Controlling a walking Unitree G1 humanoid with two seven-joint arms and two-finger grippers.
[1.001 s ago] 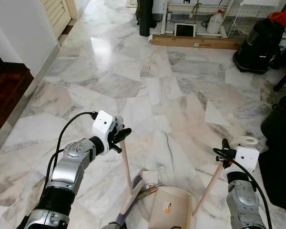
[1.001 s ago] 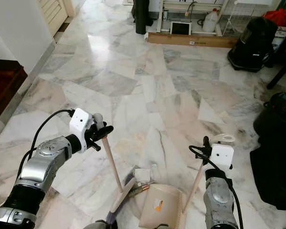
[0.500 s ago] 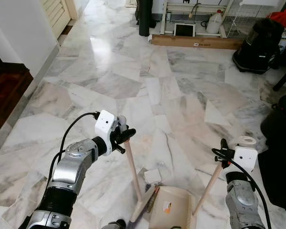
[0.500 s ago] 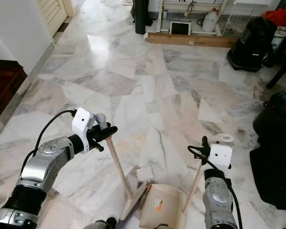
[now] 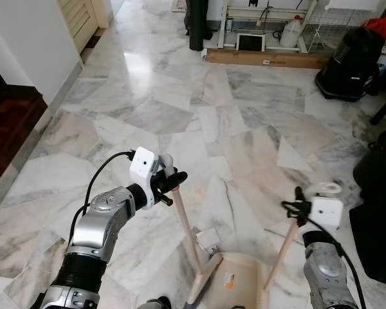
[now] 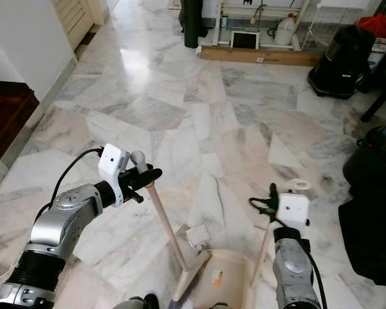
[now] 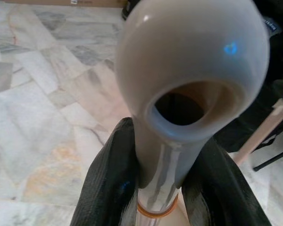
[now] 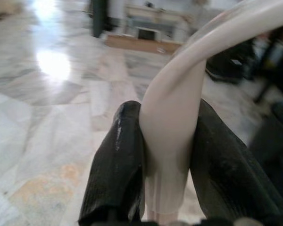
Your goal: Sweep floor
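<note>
While the broom (image 5: 188, 232) is clamped in the left gripper (image 5: 169, 183) and the dustpan (image 5: 239, 283) handle in the right gripper (image 5: 298, 207), one scrap (image 5: 208, 239) is left unswept on the floor (image 5: 180, 96) just before the pan.

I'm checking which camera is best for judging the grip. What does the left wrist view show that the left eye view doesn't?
Left wrist view: close up, the black fingers clamp the broom handle's grey cap, whose hanging hole is visible. Left eye view: the whole scene, with the left gripper slanting the broom down to the dustpan, a white scrap beside it, and the right gripper on the dustpan's handle. Both: the marble floor.
</note>
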